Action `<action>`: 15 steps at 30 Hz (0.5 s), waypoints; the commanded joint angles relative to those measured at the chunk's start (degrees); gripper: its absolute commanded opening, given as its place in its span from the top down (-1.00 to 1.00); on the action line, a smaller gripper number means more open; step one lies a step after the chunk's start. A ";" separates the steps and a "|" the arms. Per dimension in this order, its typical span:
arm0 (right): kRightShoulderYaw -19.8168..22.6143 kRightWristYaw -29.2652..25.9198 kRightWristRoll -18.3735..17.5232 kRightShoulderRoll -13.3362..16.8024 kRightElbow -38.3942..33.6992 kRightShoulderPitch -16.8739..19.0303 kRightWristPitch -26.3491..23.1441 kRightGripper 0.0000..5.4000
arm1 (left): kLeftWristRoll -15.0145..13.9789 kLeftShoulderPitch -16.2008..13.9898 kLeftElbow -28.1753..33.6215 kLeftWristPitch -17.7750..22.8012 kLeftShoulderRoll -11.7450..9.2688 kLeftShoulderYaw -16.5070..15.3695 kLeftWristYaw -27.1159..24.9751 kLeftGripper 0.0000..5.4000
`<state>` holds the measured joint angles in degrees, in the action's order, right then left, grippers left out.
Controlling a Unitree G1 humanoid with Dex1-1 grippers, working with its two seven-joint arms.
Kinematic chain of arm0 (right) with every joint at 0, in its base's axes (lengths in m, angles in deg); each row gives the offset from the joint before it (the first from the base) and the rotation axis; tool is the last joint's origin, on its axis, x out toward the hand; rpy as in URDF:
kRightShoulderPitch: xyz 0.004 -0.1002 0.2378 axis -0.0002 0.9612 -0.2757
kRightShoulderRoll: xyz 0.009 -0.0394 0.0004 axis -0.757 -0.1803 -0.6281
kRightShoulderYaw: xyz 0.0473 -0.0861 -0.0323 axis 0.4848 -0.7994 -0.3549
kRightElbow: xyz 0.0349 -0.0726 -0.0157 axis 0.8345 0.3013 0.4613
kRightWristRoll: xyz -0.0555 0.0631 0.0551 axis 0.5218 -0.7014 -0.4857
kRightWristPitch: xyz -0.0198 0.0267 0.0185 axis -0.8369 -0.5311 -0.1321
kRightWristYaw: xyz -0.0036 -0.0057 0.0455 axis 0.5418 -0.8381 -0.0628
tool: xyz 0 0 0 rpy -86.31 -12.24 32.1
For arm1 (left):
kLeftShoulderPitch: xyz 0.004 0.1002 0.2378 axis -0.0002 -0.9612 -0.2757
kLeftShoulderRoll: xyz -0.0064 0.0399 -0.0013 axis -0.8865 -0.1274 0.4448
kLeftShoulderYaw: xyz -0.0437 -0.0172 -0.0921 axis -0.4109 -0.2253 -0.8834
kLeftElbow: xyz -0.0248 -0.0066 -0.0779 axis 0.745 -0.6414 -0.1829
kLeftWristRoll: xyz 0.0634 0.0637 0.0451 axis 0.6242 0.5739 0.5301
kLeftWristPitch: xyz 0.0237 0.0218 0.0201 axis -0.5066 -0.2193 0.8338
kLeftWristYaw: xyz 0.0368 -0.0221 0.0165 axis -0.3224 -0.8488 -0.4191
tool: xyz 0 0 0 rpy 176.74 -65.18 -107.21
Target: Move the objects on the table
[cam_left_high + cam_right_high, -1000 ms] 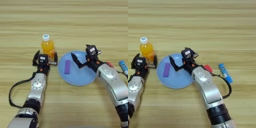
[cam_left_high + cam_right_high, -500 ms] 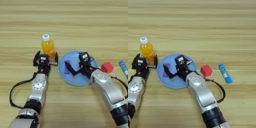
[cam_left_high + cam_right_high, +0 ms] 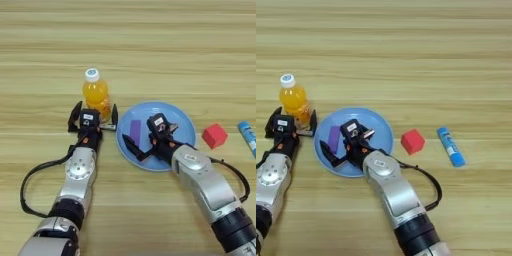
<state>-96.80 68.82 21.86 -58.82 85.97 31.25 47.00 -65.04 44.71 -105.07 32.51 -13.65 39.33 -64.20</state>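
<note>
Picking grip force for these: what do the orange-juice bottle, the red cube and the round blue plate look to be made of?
The small orange-juice bottle with white cap looks like clear thin plastic, since the juice shows through. The small red cube is matte and uniformly coloured; painted wood, foam or plastic, I cannot tell. The round blue plate has a smooth, even surface, probably plastic.
</note>
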 commanded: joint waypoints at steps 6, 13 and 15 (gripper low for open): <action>0.00 0.28 1.05 -0.75 2.46 -1.18 0.94 -1.00 | 0.32 -0.56 0.58 -0.03 0.00 -0.03 0.39 -1.00; 0.75 0.99 1.68 -0.84 3.78 -1.37 0.61 -1.00 | 0.29 -0.46 0.37 -0.07 -0.11 -0.06 0.31 -1.00; 0.87 1.27 1.77 -0.88 3.71 -1.27 0.09 -1.00 | 0.29 -0.46 0.35 -0.07 -0.12 -0.06 0.29 -1.00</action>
<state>-96.35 69.74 23.30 -59.19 89.39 30.46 47.83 -65.04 44.65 -104.82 32.51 -13.69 39.32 -64.16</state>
